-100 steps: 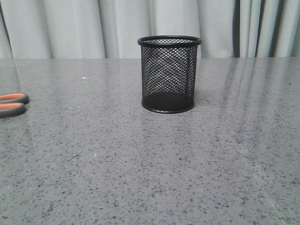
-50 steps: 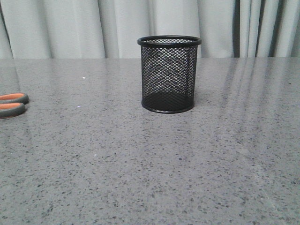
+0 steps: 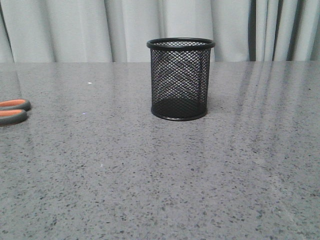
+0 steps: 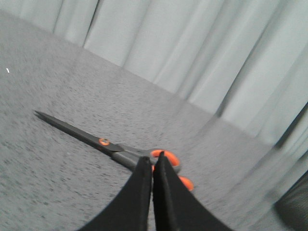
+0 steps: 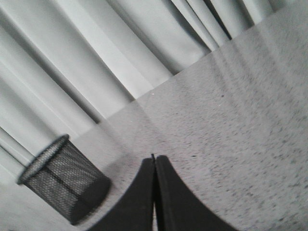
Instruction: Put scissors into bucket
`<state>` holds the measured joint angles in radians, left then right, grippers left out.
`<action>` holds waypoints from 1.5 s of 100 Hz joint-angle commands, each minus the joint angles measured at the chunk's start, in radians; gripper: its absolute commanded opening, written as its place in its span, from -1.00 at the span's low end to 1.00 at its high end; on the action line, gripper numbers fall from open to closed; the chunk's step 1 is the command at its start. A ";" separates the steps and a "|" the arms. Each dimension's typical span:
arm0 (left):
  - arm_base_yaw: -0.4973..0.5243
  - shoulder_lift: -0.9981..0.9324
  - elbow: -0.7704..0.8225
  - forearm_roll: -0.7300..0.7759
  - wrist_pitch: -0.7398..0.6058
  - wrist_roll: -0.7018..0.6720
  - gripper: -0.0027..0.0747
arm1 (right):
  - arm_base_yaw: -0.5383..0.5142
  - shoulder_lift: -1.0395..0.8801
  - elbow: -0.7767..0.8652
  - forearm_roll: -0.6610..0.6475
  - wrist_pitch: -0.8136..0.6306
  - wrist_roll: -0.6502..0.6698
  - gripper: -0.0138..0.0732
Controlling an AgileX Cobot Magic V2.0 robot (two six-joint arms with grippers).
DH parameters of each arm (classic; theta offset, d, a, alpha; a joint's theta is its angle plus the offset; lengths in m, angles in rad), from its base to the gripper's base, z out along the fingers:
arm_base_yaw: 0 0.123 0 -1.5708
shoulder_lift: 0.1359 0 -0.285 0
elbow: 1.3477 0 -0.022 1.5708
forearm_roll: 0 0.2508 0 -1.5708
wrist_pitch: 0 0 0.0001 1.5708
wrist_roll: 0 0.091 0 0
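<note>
The scissors (image 4: 113,148) lie flat on the grey table, with grey handles lined with orange and thin dark blades pointing away from the handles. In the front view only their handle loops (image 3: 13,111) show at the left edge. The bucket (image 3: 180,78), a black wire-mesh cup, stands upright at the table's middle back; it also shows in the right wrist view (image 5: 62,185). My left gripper (image 4: 152,161) is shut and empty, above the table just short of the handles. My right gripper (image 5: 154,160) is shut and empty, over bare table beside the bucket. Neither gripper shows in the front view.
The grey speckled table (image 3: 160,180) runs back to a pale curtain (image 3: 75,30). A small white speck (image 3: 89,83) lies at the back left.
</note>
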<state>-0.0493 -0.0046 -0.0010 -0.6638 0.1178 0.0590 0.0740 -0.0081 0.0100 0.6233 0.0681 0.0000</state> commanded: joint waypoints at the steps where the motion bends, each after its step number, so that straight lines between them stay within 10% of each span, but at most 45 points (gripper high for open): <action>1: 0.002 -0.023 0.020 -0.159 -0.076 -0.011 -0.99 | -0.004 -0.023 0.011 0.093 -0.068 0.000 -0.83; 23: 0.002 -0.021 -0.073 -0.176 -0.005 -0.009 -0.99 | -0.004 -0.010 -0.095 0.029 0.120 0.000 -0.78; 66: 0.002 0.405 -0.695 0.470 0.618 0.024 -0.99 | -0.004 0.507 -0.659 -0.287 0.616 -0.016 -0.79; 115: 0.002 0.685 -0.952 0.477 0.963 0.156 -0.98 | 0.040 0.734 -0.905 -0.273 0.784 -0.136 -0.77; 150: 0.002 0.688 -0.956 0.361 0.979 0.246 -0.64 | 0.041 0.734 -0.905 -0.273 0.864 -0.136 0.19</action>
<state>-0.0493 0.6746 -0.9198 -0.2471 1.1414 0.2826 0.1155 0.7201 -0.8592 0.3392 0.9680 -0.1247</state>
